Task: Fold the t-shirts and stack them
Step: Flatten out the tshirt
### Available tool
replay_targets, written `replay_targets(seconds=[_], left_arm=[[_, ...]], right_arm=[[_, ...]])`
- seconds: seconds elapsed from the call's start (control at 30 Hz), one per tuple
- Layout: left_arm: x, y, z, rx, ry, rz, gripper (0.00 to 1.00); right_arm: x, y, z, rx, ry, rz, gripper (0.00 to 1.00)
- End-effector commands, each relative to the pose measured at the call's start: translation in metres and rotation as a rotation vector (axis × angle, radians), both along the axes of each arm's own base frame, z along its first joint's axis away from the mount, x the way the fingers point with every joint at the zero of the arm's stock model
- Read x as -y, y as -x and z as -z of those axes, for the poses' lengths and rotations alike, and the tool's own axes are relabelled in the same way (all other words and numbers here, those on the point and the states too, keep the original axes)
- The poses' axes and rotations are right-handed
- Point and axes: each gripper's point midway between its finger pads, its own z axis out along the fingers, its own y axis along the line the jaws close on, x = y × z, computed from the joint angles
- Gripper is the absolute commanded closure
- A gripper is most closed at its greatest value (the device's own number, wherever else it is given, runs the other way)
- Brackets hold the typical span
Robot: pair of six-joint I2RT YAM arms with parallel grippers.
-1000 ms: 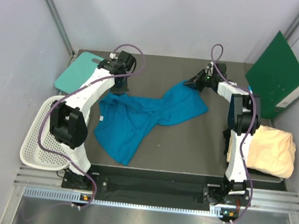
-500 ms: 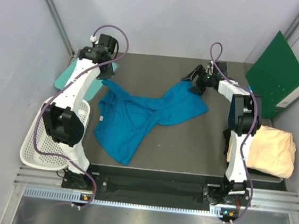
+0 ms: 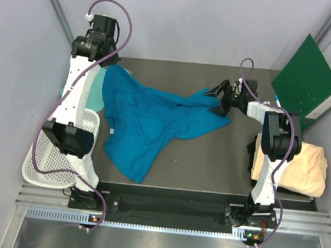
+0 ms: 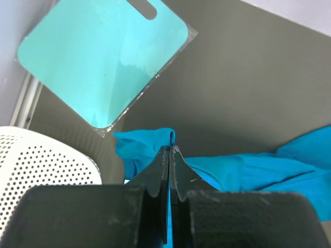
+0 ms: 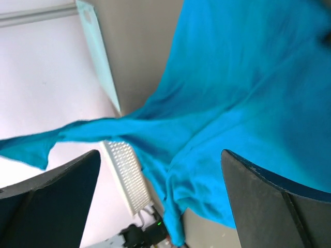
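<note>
A bright blue t-shirt (image 3: 154, 123) lies spread and rumpled across the dark table. Its far-left corner is lifted off the surface. My left gripper (image 3: 103, 65) is raised at the back left and shut on that corner. In the left wrist view a pinch of blue cloth (image 4: 170, 137) pokes out past the closed left gripper (image 4: 170, 149). My right gripper (image 3: 221, 98) stands open at the shirt's right end, holding nothing. The right wrist view shows the blue shirt (image 5: 232, 93) beyond the open right gripper (image 5: 160, 155). A cream t-shirt bundle (image 3: 303, 168) rests at the right edge.
A teal board (image 4: 103, 57) with a handle hole lies at the back left, partly under the lifted cloth. A white mesh basket (image 3: 40, 161) stands on the table's left side. A green folder (image 3: 312, 80) leans at the back right.
My left gripper has risen and swung back-left, pulling the shirt's corner up with it. My right gripper has opened, let go of the shirt's right end and drawn slightly right.
</note>
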Motion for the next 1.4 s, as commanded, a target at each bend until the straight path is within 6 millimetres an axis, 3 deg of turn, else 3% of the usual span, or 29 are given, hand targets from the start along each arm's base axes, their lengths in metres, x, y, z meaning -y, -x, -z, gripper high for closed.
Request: replay_targets(seconds=[0.0, 0.17, 0.2, 0.43, 0.47, 0.6, 0.77, 0.87, 0.93, 1.0, 1.03, 1.2, 1.37], left_arm=[[0.008, -0.007, 0.009, -0.028, 0.014, 0.039, 1.0], [0.009, -0.009, 0.009, -0.025, 0.015, 0.048, 1.0], [0.009, -0.009, 0.01, -0.027, 0.012, 0.05, 1.0], [0.006, -0.007, 0.01, -0.033, -0.001, 0.043, 1.0], [0.005, -0.006, 0.01, -0.032, -0.004, 0.04, 1.0], [0.003, -0.004, 0.01, -0.035, -0.01, 0.034, 1.0], [-0.001, -0.002, 0.003, -0.016, -0.024, 0.016, 1.0], [-0.005, 0.0, -0.001, -0.009, -0.033, 0.003, 1.0], [-0.007, 0.001, -0.004, -0.003, -0.035, -0.001, 1.0], [-0.008, 0.001, -0.003, -0.006, -0.035, -0.005, 1.0], [-0.008, 0.001, -0.002, -0.007, -0.035, -0.004, 1.0], [-0.006, 0.0, 0.0, -0.011, -0.023, -0.004, 1.0], [-0.005, -0.002, 0.003, -0.017, -0.025, 0.007, 1.0]], right_arm=[[-0.022, 0.019, -0.035, 0.036, -0.132, -0.03, 0.0], [-0.031, 0.022, -0.022, -0.005, -0.193, -0.003, 0.0], [-0.032, 0.022, -0.012, -0.031, -0.208, 0.008, 0.0], [-0.042, -0.002, -0.003, -0.063, -0.351, 0.076, 0.0], [-0.045, -0.003, 0.008, -0.087, -0.355, 0.077, 0.0], [-0.05, -0.017, 0.004, -0.086, -0.367, 0.084, 0.0], [-0.05, -0.024, 0.011, -0.102, -0.342, 0.1, 0.0], [-0.051, -0.025, 0.005, -0.104, -0.348, 0.097, 0.0], [-0.049, -0.019, 0.011, -0.138, -0.303, 0.098, 0.01], [-0.046, -0.016, 0.004, -0.137, -0.253, 0.093, 0.0], [-0.042, -0.011, 0.012, -0.153, -0.189, 0.092, 0.0], [-0.032, -0.012, -0.002, -0.096, -0.038, 0.086, 0.0], [-0.028, -0.006, 0.017, -0.146, 0.066, 0.08, 0.0]])
